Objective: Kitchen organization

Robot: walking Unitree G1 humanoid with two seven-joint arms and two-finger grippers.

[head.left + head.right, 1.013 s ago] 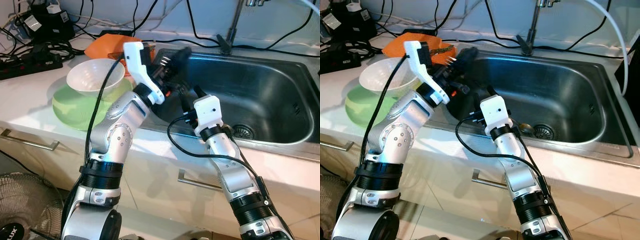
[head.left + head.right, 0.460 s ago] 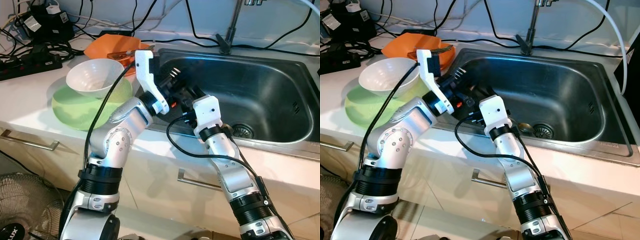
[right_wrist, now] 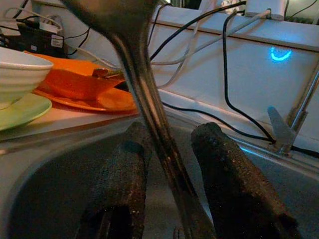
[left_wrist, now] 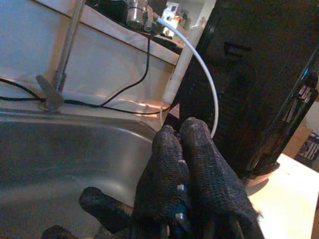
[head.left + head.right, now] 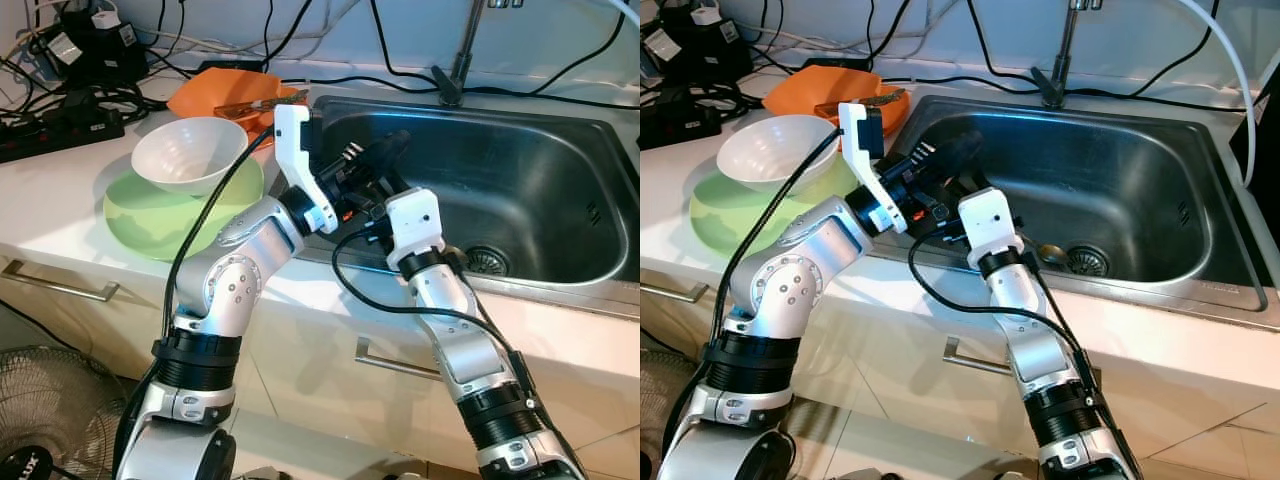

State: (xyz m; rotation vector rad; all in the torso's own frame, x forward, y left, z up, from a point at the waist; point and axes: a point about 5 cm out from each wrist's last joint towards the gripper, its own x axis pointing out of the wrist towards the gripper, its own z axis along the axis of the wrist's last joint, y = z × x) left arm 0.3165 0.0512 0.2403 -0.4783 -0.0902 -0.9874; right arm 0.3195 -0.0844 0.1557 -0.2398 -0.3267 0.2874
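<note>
A metal spoon (image 3: 132, 45) stands up between the two black fingers of my right gripper (image 3: 172, 132), which is open around its handle. That arm's white wrist (image 5: 410, 220) hovers over the near left part of the steel sink (image 5: 540, 170). My left gripper (image 5: 390, 145) reaches in from the counter side, just above and beside the right one. Its fingers (image 4: 169, 164) are shut with nothing visible between them. A white bowl (image 5: 190, 155) rests on a green plate (image 5: 150, 215) on the counter to the left. An orange plate (image 5: 215, 95) lies behind them.
The faucet (image 5: 455, 75) rises at the sink's back rim, and the drain (image 5: 487, 260) is near its front. A small metal item (image 5: 1048, 255) lies beside the drain. A power strip with tangled cables (image 5: 60, 110) fills the back left counter. A fan (image 5: 40, 420) stands on the floor below.
My left arm has shifted slightly right over the sink's left side, close to the right gripper. The right arm has barely moved.
</note>
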